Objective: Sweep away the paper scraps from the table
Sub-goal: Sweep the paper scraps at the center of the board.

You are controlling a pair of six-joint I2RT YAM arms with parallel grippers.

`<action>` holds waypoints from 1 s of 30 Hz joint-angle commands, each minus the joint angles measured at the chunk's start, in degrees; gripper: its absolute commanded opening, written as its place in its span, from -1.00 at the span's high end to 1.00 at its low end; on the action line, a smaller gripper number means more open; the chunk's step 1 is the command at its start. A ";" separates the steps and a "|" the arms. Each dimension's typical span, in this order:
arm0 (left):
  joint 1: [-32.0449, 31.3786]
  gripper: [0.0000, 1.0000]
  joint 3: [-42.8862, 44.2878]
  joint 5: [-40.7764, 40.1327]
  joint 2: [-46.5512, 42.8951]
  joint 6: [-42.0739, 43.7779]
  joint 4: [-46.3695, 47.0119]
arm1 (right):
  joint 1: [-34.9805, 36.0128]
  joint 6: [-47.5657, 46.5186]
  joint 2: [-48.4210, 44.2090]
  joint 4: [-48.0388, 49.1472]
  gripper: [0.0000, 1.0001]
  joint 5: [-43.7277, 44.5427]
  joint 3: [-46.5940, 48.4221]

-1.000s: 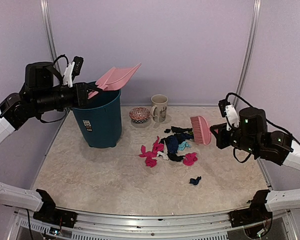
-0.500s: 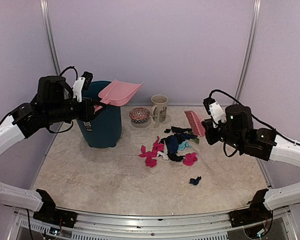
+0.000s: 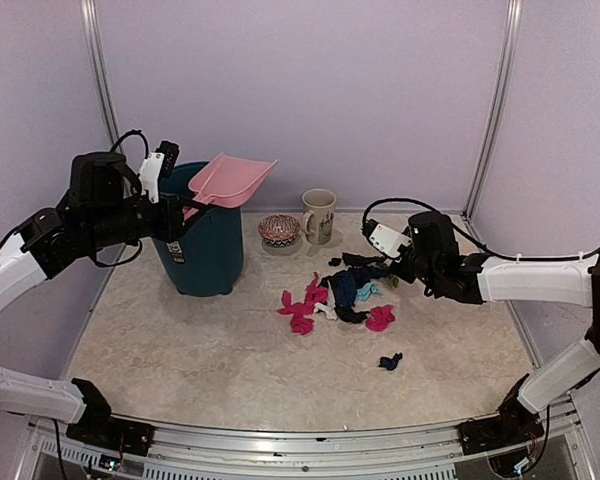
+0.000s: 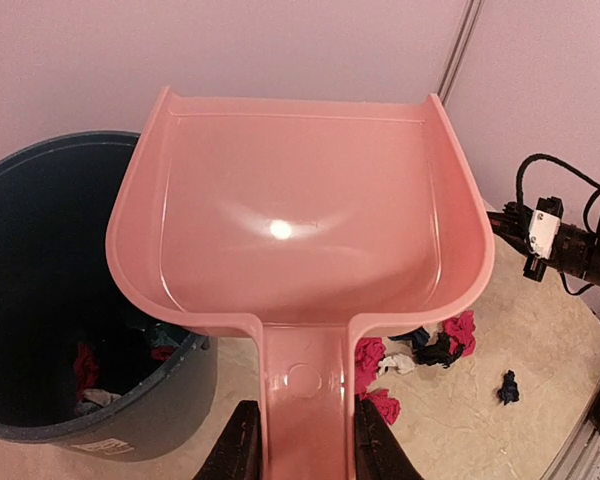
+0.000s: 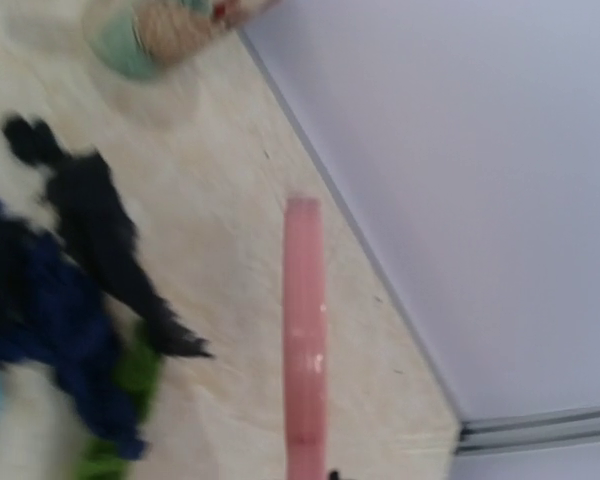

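The paper scraps point(image 3: 342, 290) lie in a loose pile of black, navy, magenta, teal and green at mid table point(image 3: 210, 350). One dark scrap point(image 3: 389, 361) lies apart, nearer the front. My right gripper point(image 3: 400, 265) reaches in low at the pile's right edge, shut on a pink brush point(image 5: 305, 330). The brush shows edge-on in the right wrist view, beside black scraps point(image 5: 100, 240). In the top view the wrist hides it. My left gripper point(image 4: 305, 450) is shut on the handle of a pink dustpan point(image 3: 230, 180), held empty above the teal bin point(image 3: 202, 245).
Scraps lie inside the bin point(image 4: 90, 365). A mug point(image 3: 319, 215) and a patterned bowl point(image 3: 278, 230) stand behind the pile near the back wall. Metal posts rise at the back corners, and a rail runs along the front edge.
My right arm has stretched left and lowered the brush from the table's right side to the pile's right edge. The dustpan has shifted slightly above the bin.
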 commanded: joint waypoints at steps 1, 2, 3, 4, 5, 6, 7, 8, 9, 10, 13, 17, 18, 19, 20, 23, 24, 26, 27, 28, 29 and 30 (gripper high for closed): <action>2.66 1.00 -2.88 2.60 -1.92 -0.10 4.29 | -3.53 -10.51 4.37 7.37 1.00 -0.32 3.97; 3.34 1.00 -3.35 3.00 -1.84 -0.11 4.43 | -4.23 -10.78 5.65 6.99 1.00 -0.93 4.95; 4.10 1.00 -3.90 3.15 -1.84 -0.27 4.53 | -4.90 -10.90 6.83 6.37 1.00 -1.61 5.95; 4.80 1.00 -4.18 3.58 -1.82 -0.59 4.51 | -5.45 -10.90 8.22 5.15 1.00 -2.22 6.99; 5.58 1.00 -4.51 4.22 -1.84 -0.74 4.57 | -5.84 -10.69 9.37 3.78 1.00 -2.53 8.17; 6.34 1.00 -4.68 4.82 -1.94 -0.97 4.64 | -6.05 -10.77 10.58 3.12 1.00 -2.90 9.07; 6.76 1.00 -5.00 5.28 -2.14 -1.13 4.87 | -6.11 -10.86 11.62 2.60 1.00 -3.25 9.73; 7.10 1.00 -5.27 5.44 -2.36 -1.16 5.13 | -6.11 -11.01 12.42 2.32 1.00 -3.84 10.19; 7.19 1.00 -5.37 5.26 -2.58 -1.21 5.16 | -6.11 -10.97 13.20 2.20 1.00 -4.61 10.54; 7.24 1.00 -5.48 5.07 -2.77 -1.24 5.16 | -6.11 -10.79 13.87 1.87 1.00 -5.32 10.97; 7.28 1.00 -5.77 4.47 -3.29 -1.25 5.08 | -6.11 -10.06 15.99 -0.32 1.00 -7.47 12.58; 7.27 1.00 -6.03 3.69 -3.84 -1.01 5.25 | -6.11 -8.86 18.05 -2.50 1.00 -10.36 13.81; 7.24 1.00 -5.99 3.59 -3.84 -0.99 5.17 | -6.11 -8.44 18.50 -3.28 1.00 -11.35 14.18; 7.28 1.00 -5.99 3.51 -3.84 -1.00 5.09 | -6.10 -8.08 18.77 -4.12 1.00 -12.35 14.58; 7.29 1.00 -6.03 3.35 -3.84 -0.96 5.02 | -6.11 -7.66 19.12 -5.06 1.00 -13.56 15.01; 7.28 1.00 -6.13 3.05 -3.93 -0.84 5.02 | -6.04 -7.03 20.01 -7.83 1.00 -16.61 16.00; 7.35 1.00 -6.08 3.04 -3.95 -0.89 5.07 | -6.03 -6.88 20.28 -8.46 1.00 -17.28 16.20; 7.29 1.00 -6.12 3.12 -3.97 -0.90 5.05 | -5.88 -6.76 20.44 -9.92 1.00 -19.26 16.46; 7.33 1.00 -6.14 3.18 -3.93 -0.94 5.03 | -5.73 -6.76 20.38 -10.46 1.00 -20.26 16.41; 7.35 1.00 -6.17 3.21 -3.95 -0.90 5.00 | -5.56 -6.84 20.22 -10.98 1.00 -21.27 16.19; 7.37 1.00 -6.17 3.17 -4.01 -0.88 5.00 | -5.38 -7.00 20.00 -11.89 1.00 -22.58 15.89; 7.33 1.00 -6.19 3.05 -4.01 -0.87 4.93 | -5.21 -7.25 19.70 -12.62 1.00 -23.05 15.60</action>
